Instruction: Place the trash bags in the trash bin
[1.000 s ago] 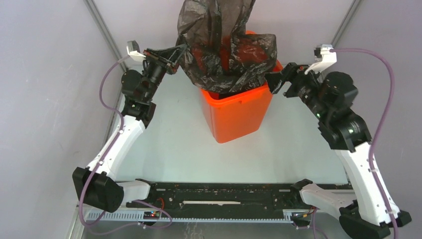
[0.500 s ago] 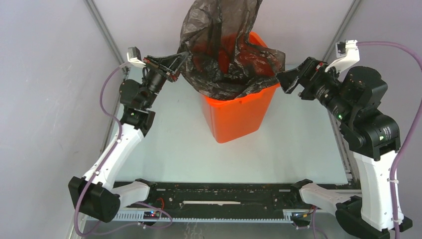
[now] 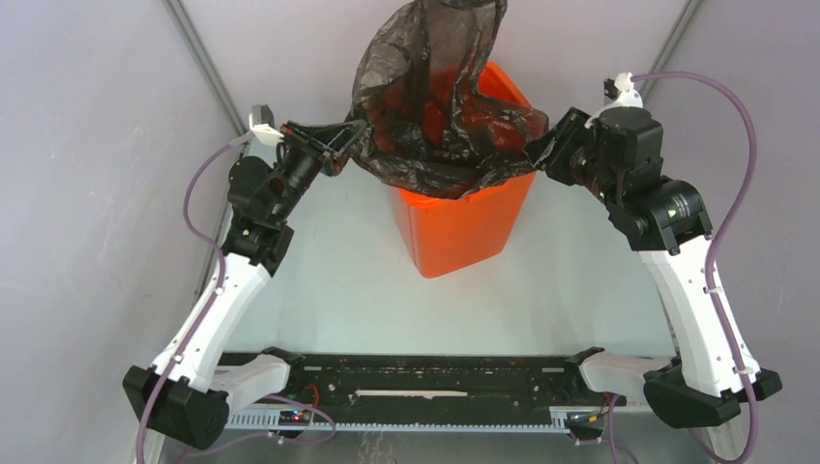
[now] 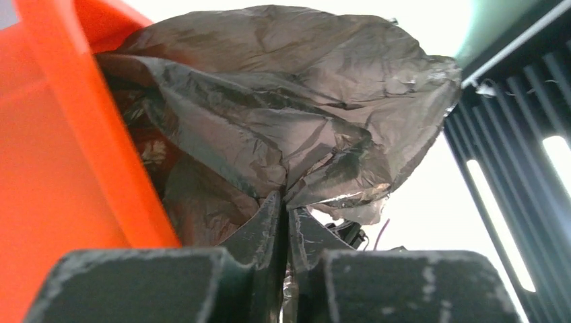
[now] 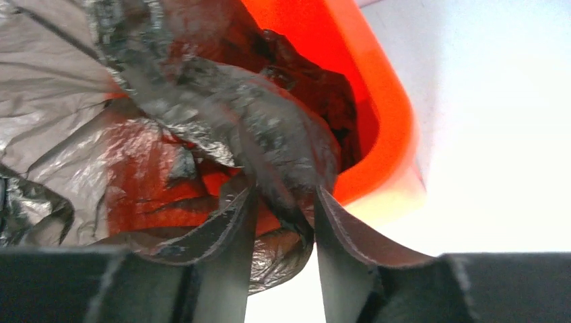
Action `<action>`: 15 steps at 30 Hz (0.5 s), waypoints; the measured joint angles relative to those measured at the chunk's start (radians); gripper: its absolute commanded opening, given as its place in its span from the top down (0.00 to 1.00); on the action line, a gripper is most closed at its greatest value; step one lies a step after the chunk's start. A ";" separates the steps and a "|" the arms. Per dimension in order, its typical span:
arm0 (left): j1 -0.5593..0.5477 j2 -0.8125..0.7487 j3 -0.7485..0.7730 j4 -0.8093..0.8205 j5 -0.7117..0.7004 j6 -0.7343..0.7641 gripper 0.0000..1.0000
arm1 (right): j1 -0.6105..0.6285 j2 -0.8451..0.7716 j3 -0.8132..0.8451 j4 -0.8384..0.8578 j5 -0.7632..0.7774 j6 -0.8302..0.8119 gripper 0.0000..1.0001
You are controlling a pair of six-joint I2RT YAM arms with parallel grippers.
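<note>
Nearest me, my left gripper [image 3: 343, 141] is pressed together on a fold of the bag [image 3: 433, 106], just left of the bin [image 3: 454, 227]. My right gripper [image 3: 539, 155] stands partly spread with film bunched between its fingers; I cannot tell whether it grips. Beyond, the bag's lower part sits inside the orange bin and drapes over the rim, while its top stands tall above the mouth. I judge it about half in; the rest needs pushing down.

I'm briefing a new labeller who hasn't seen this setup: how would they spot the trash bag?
Find the orange trash bin standing mid-view from above. The trash bag billows up from its mouth, spread between the left gripper and right gripper. Only it is crinkly, glossy black, see-through film.
</note>
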 measured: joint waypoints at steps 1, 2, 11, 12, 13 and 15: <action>0.002 -0.011 0.000 -0.035 0.000 0.003 0.86 | -0.005 -0.007 -0.018 0.001 0.006 -0.008 0.68; 0.003 -0.021 0.000 -0.069 0.001 0.009 0.89 | -0.013 -0.024 -0.051 0.010 0.011 -0.017 0.79; 0.006 -0.123 -0.042 -0.265 0.016 0.055 0.96 | -0.130 -0.209 -0.223 0.053 -0.042 -0.086 1.00; 0.006 -0.134 -0.044 -0.290 0.016 0.065 0.96 | -0.148 -0.214 -0.227 0.058 -0.051 -0.092 1.00; 0.007 -0.143 -0.046 -0.314 0.016 0.076 0.95 | -0.166 -0.217 -0.232 0.064 -0.062 -0.099 1.00; 0.007 -0.150 -0.051 -0.340 0.016 0.090 0.94 | -0.196 -0.216 -0.242 0.073 -0.079 -0.108 1.00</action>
